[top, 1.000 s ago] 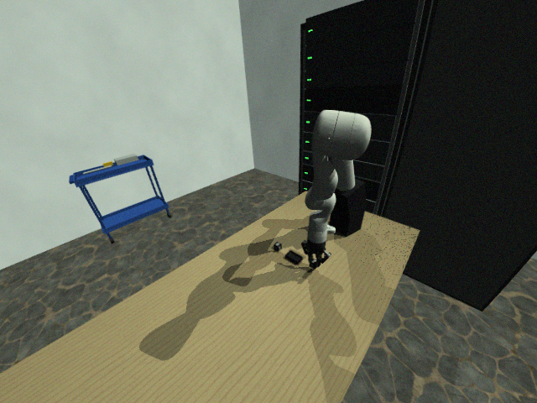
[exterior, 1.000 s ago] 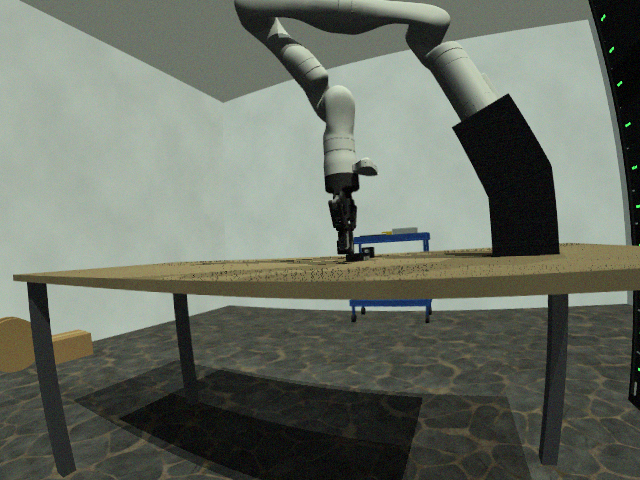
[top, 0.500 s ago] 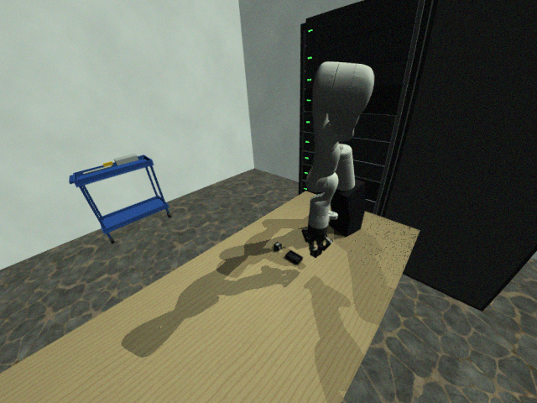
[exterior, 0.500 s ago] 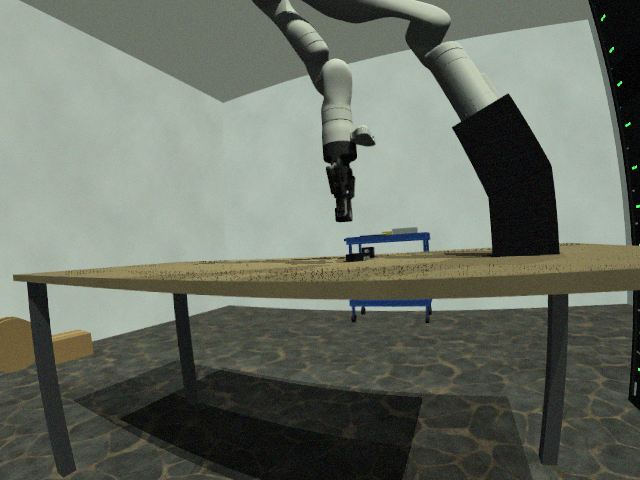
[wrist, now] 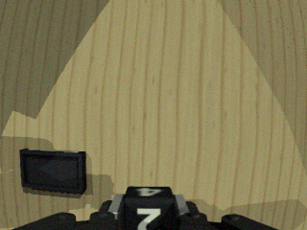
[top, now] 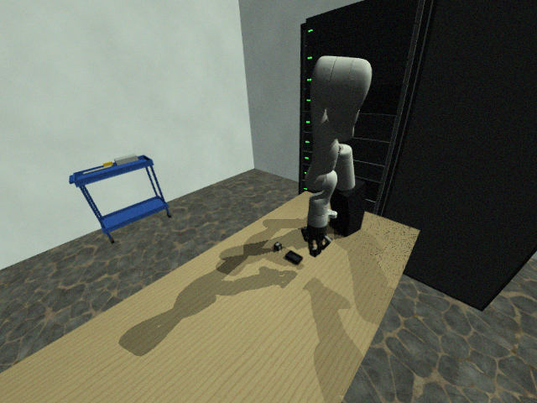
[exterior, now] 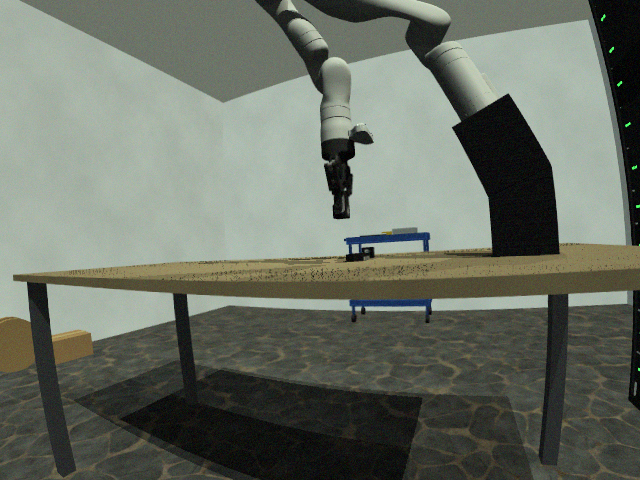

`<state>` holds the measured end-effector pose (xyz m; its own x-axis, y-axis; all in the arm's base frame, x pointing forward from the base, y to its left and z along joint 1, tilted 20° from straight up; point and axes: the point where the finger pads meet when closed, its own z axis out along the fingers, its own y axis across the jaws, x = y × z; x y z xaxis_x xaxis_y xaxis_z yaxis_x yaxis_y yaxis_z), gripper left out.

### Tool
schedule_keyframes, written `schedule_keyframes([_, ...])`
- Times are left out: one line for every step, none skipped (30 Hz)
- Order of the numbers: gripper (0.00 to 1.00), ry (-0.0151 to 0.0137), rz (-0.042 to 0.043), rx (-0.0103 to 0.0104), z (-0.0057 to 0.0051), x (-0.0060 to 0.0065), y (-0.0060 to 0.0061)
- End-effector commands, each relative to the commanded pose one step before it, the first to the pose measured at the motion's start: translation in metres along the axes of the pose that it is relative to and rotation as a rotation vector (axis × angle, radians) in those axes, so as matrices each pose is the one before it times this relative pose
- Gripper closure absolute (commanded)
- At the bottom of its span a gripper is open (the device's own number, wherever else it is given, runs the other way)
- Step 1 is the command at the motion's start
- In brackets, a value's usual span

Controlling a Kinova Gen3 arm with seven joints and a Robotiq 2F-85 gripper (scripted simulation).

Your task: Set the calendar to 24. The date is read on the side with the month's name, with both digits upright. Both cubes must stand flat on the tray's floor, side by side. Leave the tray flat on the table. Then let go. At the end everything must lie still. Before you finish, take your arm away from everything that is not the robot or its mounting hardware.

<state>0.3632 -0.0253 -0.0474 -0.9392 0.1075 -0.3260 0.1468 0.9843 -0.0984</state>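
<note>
Black tray (top: 293, 257) (exterior: 355, 257) (wrist: 54, 189) sat near the raised gripper (top: 320, 250) (exterior: 341, 214) (wrist: 149, 211), clamped on one cube (wrist: 148, 208). Two cubes, one tray; second cube (top: 277, 246) (exterior: 368, 251) stood beside tray.

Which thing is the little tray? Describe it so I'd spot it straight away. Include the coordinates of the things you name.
On the wooden table (top: 242, 329) (exterior: 258, 284), look near the robot arm's claw (top: 320, 251) (exterior: 341, 212) (wrist: 149, 208). The tray (top: 293, 257) (exterior: 355, 257) (wrist: 53, 170) is a small black rectangle with raised edges. Unlike the nearby cubes, it is low, oblong and hollow.

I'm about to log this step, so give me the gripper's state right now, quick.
Gripper: shut on a black cube with a 2 and a 4 showing, lifted above the table.
</note>
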Motion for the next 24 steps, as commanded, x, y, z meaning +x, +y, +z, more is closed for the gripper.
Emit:
schedule_keyframes([0.74,-0.00495,-0.01130,0.00126,-0.00248,-0.00419,-0.02105])
schedule_keyframes([0.74,-0.00013,0.00011,0.00023,-0.00043,-0.00095,-0.01016])
schedule_keyframes([0.74,-0.00010,0.00022,0.00022,-0.00063,-0.00062,-0.01144])
schedule_keyframes([0.74,-0.00006,0.00036,0.00019,-0.00085,-0.00014,-0.01221])
schedule_keyframes([0.74,-0.00002,0.00049,0.00014,-0.00106,0.00041,-0.01242])
schedule_keyframes([0.74,-0.00130,0.00024,-0.00001,-0.00103,0.00015,-0.01207])
schedule_keyframes([0.74,-0.00160,0.00017,0.00002,-0.00107,0.00036,-0.01124])
schedule_keyframes([0.74,-0.00138,0.00021,0.00006,-0.00109,0.00071,-0.00995])
schedule_keyframes([0.74,-0.00097,0.00027,0.00008,-0.00104,0.00097,-0.00826])
schedule_keyframes([0.74,-0.00022,-0.00135,-0.00449,-0.00054,0.00106,-0.00402])
schedule_keyframes([0.74,0.00006,-0.00035,-0.00196,-0.00056,0.00100,-0.00332])
schedule_keyframes([0.74,0.01124,0.00037,0.00535,-0.00053,0.00424,-0.00413])
schedule_keyframes([0.74,0.00000,0.00000,0.00000,0.00000,0.00000,0.00000])
schedule_keyframes([0.74,0.00000,0.00000,0.00000,0.00000,0.00000,0.00000])
schedule_keyframes([0.74,-0.00226,0.01040,0.00648,-0.00021,-0.00037,-0.00303])
schedule_keyframes([0.74,-0.00008,0.00039,0.00022,-0.00003,0.00003,-0.00023])
schedule_keyframes([0.74,0.00000,0.00000,0.00000,0.00000,0.00000,0.00000])
schedule_keyframes([0.74,0.00007,0.00002,-0.00001,-0.00001,0.00004,0.00001])
schedule_keyframes([0.74,0.00018,0.00006,-0.00001,-0.00003,0.00011,0.00002])
schedule_keyframes([0.74,0.00019,0.00007,-0.00002,-0.00003,0.00011,0.00002])
schedule_keyframes([0.74,0.00012,0.00004,-0.00001,-0.00002,0.00007,0.00001])
schedule_keyframes([0.74,0.00005,0.00002,0.00000,-0.00001,0.00003,0.00001])
schedule_keyframes([0.74,0.00001,0.00001,0.00000,0.00000,0.00001,0.00000])
schedule_keyframes([0.74,0.00000,0.00000,0.00000,0.00000,0.00000,0.00000])
